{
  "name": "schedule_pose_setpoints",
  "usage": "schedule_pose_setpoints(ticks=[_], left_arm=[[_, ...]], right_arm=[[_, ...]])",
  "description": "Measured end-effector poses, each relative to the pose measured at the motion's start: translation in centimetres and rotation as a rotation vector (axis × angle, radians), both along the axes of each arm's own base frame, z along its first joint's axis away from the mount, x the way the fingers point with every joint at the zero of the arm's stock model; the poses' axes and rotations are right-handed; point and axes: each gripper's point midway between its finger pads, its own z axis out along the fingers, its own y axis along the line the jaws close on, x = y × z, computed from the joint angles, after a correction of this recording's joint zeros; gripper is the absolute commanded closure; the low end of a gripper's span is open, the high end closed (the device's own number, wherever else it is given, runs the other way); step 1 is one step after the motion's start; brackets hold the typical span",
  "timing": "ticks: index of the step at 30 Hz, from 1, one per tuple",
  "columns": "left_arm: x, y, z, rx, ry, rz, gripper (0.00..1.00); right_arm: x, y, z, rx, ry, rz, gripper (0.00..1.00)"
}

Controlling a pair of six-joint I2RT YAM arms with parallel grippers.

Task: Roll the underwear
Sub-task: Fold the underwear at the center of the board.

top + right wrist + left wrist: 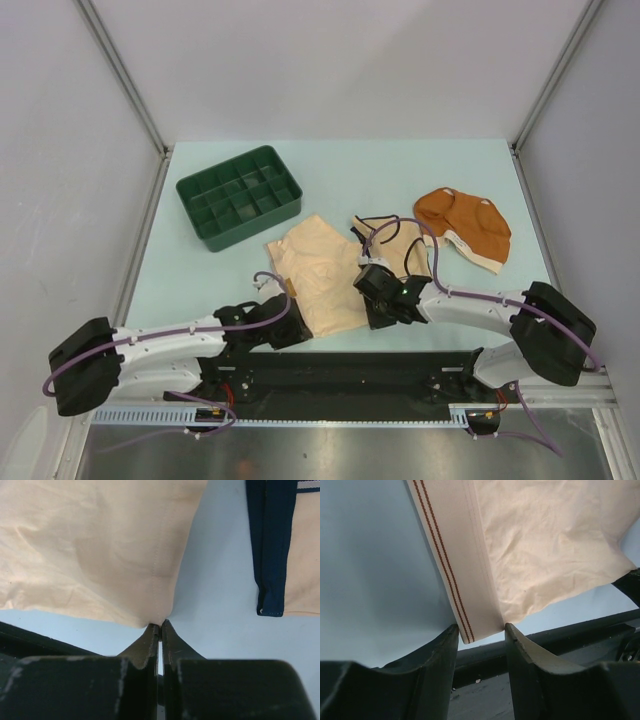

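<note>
The pale peach underwear (315,270) lies flat at the table's near middle. My left gripper (292,328) is at its near left corner, open. The striped waistband end (465,610) lies flat between the fingertips (451,632), which stand just at its two edges. My right gripper (370,315) is at the near right corner, shut on the garment's hem (159,615). The cream underwear with dark trim (395,245) lies just right of the peach one. The rust-orange underwear (465,225) sits bunched further right.
A dark green compartment tray (245,228) stands at the back left, close to the peach garment's far corner. The black base rail (340,375) runs along the near table edge right behind both grippers. White walls close in the sides.
</note>
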Motion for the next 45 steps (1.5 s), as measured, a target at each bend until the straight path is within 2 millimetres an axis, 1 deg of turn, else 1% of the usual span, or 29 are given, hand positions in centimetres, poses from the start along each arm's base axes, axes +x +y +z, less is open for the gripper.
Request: schedule_pose_setpoints(ticks=[1,4,5,7,8,10,15,18,21,27,30,33,36,39,42,45], left_arm=[[0.0,-0.2,0.0,-0.003,0.004,0.0,0.54],[-0.1,-0.5,-0.1,-0.008,0.015,0.0,0.67],[-0.1,-0.6,-0.2,-0.01,0.021,0.005,0.75],[-0.2,-0.7,-0.4,-0.01,0.034,0.012,0.83],[-0.3,-0.7,-0.5,-0.008,0.042,0.016,0.91],[-0.4,-0.6,-0.6,-0.005,0.05,0.026,1.0],[-0.6,0.0,-0.6,0.009,0.056,0.033,1.0],[-1.0,1.2,-0.6,0.044,0.065,0.047,1.0],[-1.6,2.3,-0.5,0.065,0.08,0.052,1.0],[-2.7,3.4,-0.3,0.08,0.104,0.038,1.0],[-3.2,4.2,-0.4,0.11,0.121,0.026,1.0],[-3.4,4.5,0.5,0.118,0.12,0.021,1.0],[-3.0,4.2,1.9,0.087,0.092,0.019,1.0],[-2.7,4.0,2.5,0.076,0.073,0.024,0.99],[-2.3,4.4,2.8,0.093,0.055,0.039,0.99],[-1.4,4.8,3.1,0.097,0.034,0.06,1.0]], right_arm=[[0.1,0.0,0.0,-0.001,-0.002,0.002,0.99],[0.2,-0.1,0.1,-0.002,-0.006,0.006,0.99],[0.2,-0.1,0.1,-0.002,-0.007,0.009,0.99],[0.2,-0.1,0.1,-0.003,-0.009,0.012,0.99],[0.2,-0.2,0.1,-0.004,-0.009,0.015,0.99],[0.2,-0.1,0.2,-0.002,-0.011,0.019,0.99],[0.1,0.0,0.5,0.007,-0.014,0.039,0.99],[-0.2,0.1,0.5,0.002,-0.013,0.058,1.0],[-1.0,0.2,0.3,-0.009,-0.005,0.087,1.0],[-2.8,0.8,0.7,-0.027,0.016,0.147,1.0],[-3.8,1.4,1.3,-0.028,0.024,0.171,1.0],[-4.3,2.2,2.2,-0.019,0.023,0.184,1.0],[-3.8,2.9,3.5,-0.009,0.001,0.176,1.0],[-2.8,3.6,4.6,0.001,-0.036,0.162,1.0],[-1.8,4.3,5.3,0.0,-0.066,0.149,1.0],[-0.7,4.9,5.3,-0.014,-0.085,0.133,1.0]])
